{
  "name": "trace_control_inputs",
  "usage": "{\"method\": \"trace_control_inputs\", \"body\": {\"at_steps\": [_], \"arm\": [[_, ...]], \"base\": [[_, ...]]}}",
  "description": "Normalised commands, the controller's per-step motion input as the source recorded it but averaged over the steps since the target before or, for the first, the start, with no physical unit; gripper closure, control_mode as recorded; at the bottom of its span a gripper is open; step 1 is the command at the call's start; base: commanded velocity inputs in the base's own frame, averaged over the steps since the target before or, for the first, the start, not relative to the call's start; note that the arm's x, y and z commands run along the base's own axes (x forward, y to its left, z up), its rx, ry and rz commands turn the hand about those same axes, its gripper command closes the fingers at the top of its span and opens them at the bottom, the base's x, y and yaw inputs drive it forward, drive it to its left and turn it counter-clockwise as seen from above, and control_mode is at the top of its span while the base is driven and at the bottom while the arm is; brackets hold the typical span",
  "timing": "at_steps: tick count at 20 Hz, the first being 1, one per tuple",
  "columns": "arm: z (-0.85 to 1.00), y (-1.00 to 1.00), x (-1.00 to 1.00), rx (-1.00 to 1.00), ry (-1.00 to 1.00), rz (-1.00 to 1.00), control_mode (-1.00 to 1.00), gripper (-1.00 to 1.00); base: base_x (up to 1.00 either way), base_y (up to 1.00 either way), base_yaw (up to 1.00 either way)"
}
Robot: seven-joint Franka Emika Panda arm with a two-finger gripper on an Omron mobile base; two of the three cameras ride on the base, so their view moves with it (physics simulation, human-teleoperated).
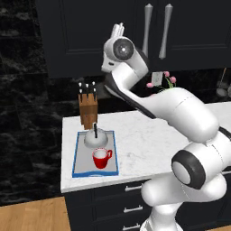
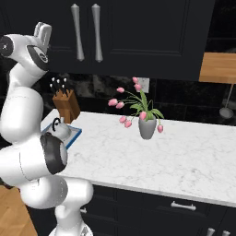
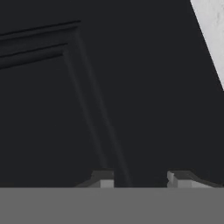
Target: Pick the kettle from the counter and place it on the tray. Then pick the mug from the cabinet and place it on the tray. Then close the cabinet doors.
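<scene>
Cabinet doors (image 3: 52, 96) just before gripper (image 3: 140, 179)

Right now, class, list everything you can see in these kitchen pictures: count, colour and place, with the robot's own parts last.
kettle: one, silver-grey, on the tray's far end
mug: one, red, on the tray, nearer than the kettle
tray: one, grey with blue rim, counter's left end
knife block: one, brown, behind the tray
vase of flowers: one, grey with pink blooms, mid-counter
counter: one, white marble
cabinet doors: dark, shut, silver bar handles
drawers: dark, under the counter
gripper: one, jaws apart, facing a dark door panel
</scene>
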Motion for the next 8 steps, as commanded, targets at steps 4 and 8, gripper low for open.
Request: {"method": "trace_control_inputs", "body": {"at_steps": [4, 8], "arm": [[-0.26, -0.26, 0.51, 0.06, 0.0, 0.07, -1.0, -1.0], [-0.38, -0.25, 0.38, 0.03, 0.0, 0.06, -1.0, -1.0]], "base": [[0.0, 0.0, 0.0], [0.0, 0.0, 0.0]]}}
